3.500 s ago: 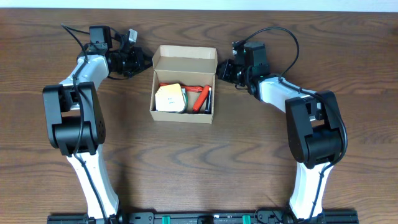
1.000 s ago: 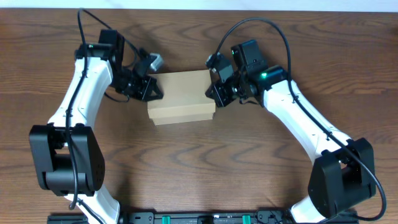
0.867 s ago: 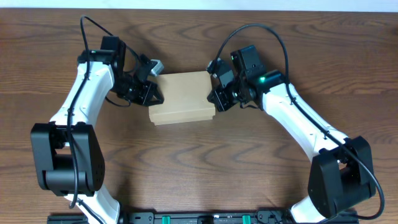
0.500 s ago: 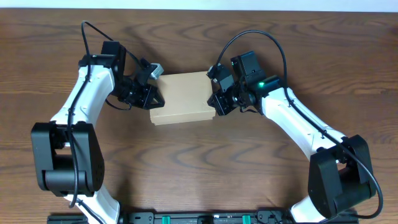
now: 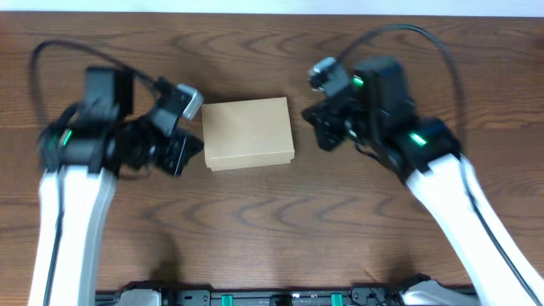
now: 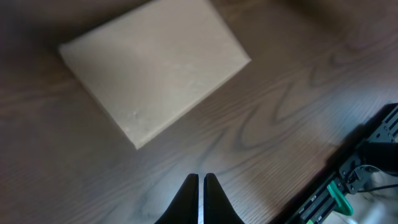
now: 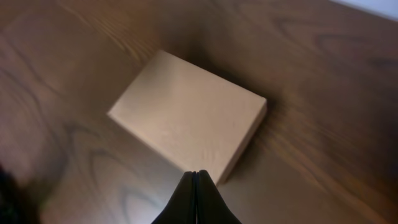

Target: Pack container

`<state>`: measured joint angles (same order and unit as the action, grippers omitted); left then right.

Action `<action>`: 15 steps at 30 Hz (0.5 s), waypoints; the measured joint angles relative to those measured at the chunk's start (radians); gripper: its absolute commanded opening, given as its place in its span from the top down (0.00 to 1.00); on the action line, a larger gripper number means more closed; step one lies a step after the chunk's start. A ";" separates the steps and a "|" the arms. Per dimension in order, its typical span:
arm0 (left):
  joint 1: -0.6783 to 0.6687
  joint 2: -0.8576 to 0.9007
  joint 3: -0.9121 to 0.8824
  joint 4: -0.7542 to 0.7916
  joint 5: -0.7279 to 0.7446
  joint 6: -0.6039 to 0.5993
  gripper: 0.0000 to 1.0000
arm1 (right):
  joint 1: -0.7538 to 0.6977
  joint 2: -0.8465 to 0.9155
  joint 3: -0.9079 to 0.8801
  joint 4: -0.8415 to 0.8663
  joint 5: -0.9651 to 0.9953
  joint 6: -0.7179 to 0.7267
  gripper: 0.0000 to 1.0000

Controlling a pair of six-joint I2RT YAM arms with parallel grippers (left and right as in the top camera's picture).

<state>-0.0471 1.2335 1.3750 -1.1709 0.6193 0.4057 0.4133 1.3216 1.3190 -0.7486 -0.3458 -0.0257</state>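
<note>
A: Your container point(image 5: 248, 133) lies flat on the wooden surface point(image 5: 272, 223), a little back of the middle, with its lid folded down so you see only plain brown cardboard on top.

B: Agreed. Your left claw point(image 5: 187, 150) sits just off the container's left edge in the overhead view. It is blurred there, so go by your left wrist view.

A: In that view your left claw point(image 6: 200, 198) has its two dark fingers drawn together, with only a thin bright sliver between the tips. It holds nothing. The container point(image 6: 155, 68) lies beyond the tips, clear of them, with bare wood between.

B: Your right claw point(image 5: 327, 129) is on the other side, near the container's right edge but apart from it.

A: From your right wrist, that claw point(image 7: 194, 194) is pressed fully together, with no gap that you could make out, and it too is empty. The container point(image 7: 189, 127) lies at an angle, and its near corner falls just beside the fingertips in the picture.

B: Whether those tips touch the cardboard, you cannot tell from the wrist view alone. The overhead view shows a gap.
</note>
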 measured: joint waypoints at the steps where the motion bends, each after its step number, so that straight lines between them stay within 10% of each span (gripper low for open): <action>1: 0.000 -0.056 -0.016 0.000 -0.002 -0.002 0.94 | 0.000 -0.040 0.000 -0.031 0.008 0.001 0.98; 12: -0.001 -0.548 -0.585 0.145 -0.004 -0.115 0.94 | 0.000 -0.441 -0.541 0.079 0.075 0.080 0.98; 14: -0.001 -0.588 -0.650 0.189 0.002 -0.158 0.92 | 0.000 -0.507 -0.641 0.141 0.077 0.127 0.66; 15: -0.001 -0.602 -0.667 0.206 0.004 -0.183 0.64 | 0.000 -0.541 -0.682 0.172 0.079 0.151 0.22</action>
<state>-0.0479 0.6312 0.7078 -0.9649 0.6235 0.2230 0.4133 0.7811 0.6373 -0.5762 -0.2665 0.1249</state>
